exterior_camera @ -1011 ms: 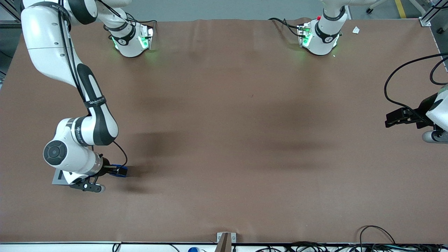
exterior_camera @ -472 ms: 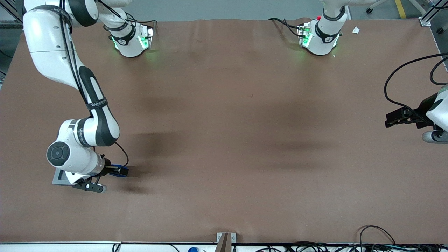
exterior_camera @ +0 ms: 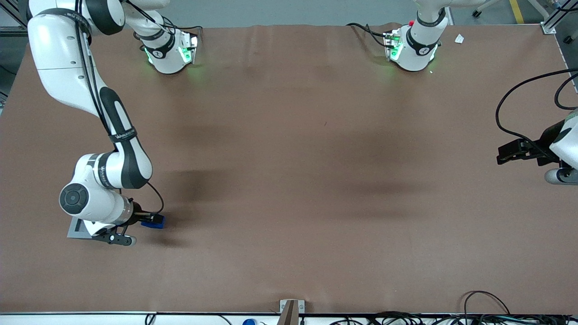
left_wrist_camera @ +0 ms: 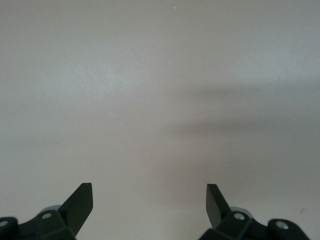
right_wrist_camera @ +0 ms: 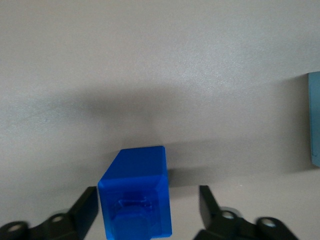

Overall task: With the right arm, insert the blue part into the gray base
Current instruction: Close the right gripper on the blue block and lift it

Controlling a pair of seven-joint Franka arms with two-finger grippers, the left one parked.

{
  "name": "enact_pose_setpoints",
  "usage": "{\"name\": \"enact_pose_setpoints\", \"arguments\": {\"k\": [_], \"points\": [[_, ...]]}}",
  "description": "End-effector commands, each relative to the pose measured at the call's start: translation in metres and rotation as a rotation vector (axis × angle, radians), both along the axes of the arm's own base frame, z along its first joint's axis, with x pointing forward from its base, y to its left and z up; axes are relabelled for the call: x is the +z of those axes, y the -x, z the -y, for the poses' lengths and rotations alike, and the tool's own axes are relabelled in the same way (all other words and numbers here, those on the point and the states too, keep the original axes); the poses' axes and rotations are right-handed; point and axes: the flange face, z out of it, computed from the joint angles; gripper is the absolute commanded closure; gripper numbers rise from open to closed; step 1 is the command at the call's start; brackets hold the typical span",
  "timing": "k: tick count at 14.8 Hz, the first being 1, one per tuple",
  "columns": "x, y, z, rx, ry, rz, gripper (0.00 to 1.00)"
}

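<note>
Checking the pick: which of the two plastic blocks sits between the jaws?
The small blue block, resting on the table inside the open gripper; the larger gray block lies apart, beside it.

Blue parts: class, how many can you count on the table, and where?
1. The blue part lies on the table, between the open fingers of the gripper, beside the gray base.

The gripper (right_wrist_camera: pixel 148 205) hangs just above the table (right_wrist_camera: pixel 165 65) with its jaws spread. The blue part (right_wrist_camera: pixel 135 197) stands between the fingers (right_wrist_camera: pixel 86 207), touching one of them and clear of the other. It rests on the table and casts a soft shadow. An edge of the gray base (right_wrist_camera: pixel 314 120) shows nearby, apart from the part.
</note>
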Motion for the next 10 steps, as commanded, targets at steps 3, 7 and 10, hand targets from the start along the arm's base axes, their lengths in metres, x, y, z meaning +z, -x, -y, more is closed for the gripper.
{"name": "enact_pose_setpoints", "arguments": {"k": [3, 7, 10], "points": [[0.0032, 0.0013, -0.0075, 0.020, 0.001, 0.003, 0.26], [0.0060, -0.0004, -0.0119, 0.029, 0.002, 0.011, 0.34], [0.0067, -0.0008, -0.0119, 0.035, 0.004, 0.012, 0.50]]}}
